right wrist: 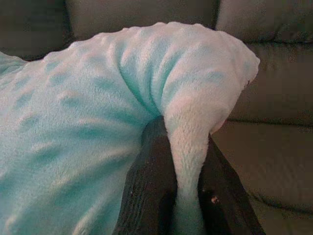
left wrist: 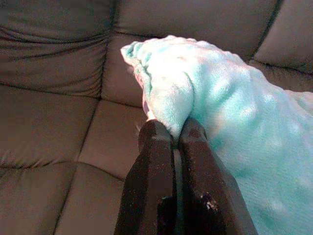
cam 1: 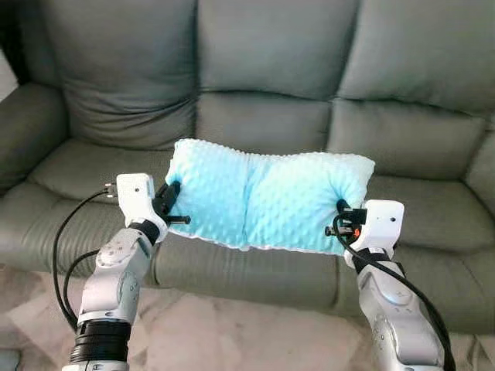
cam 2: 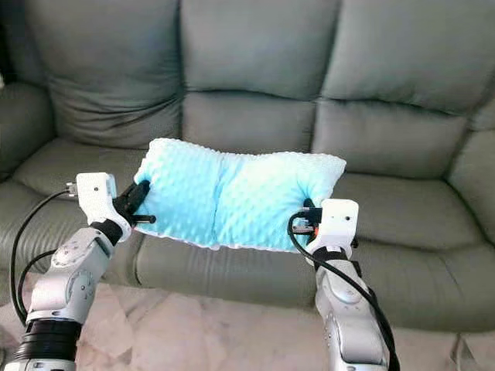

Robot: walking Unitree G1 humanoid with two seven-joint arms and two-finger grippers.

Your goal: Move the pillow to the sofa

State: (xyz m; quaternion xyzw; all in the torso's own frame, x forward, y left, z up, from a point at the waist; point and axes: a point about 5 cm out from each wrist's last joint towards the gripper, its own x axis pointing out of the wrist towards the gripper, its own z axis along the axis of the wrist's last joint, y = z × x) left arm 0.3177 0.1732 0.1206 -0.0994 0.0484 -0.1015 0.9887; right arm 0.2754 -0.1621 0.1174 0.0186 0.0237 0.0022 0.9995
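Observation:
A light blue dotted pillow hangs stretched between my two grippers, in the air just before the front edge of a grey-green sofa. My left gripper is shut on the pillow's left edge, and its black fingers pinch a fold of the fabric. At the pillow's right edge my right gripper is shut on it, with a bunched fold squeezed between the fingers. The pillow sags a little in the middle.
The sofa has three seat cushions and tall back cushions, with an armrest at the left. Pale marbled floor lies below its front.

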